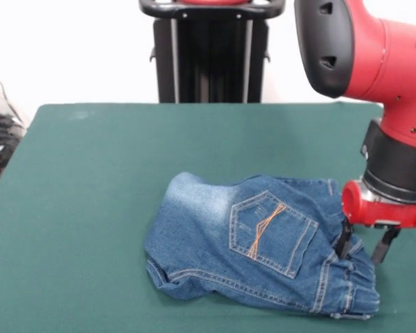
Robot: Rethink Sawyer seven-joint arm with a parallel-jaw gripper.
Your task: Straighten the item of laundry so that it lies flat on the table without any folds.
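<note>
The jeans [263, 246] are seen bunched in a folded heap at the near edge of the table [97, 194], toward the right of the front view, with the elastic waistband at the right end and one orange-stitched back pocket [272, 225] turned upward. At the waistband, the gripper [365, 244] is lowered, its two dark fingers [344, 239] spread apart and nothing clamped between them. Behind, the green top is seen bare up to a black pedestal [211, 52].

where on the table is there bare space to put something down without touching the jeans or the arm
The table is bare across its left part and along the far strip behind the jeans. The front right is crowded: the jeans lie bunched there, and the gripper hangs over their waistband end, its fingers apart.
</note>
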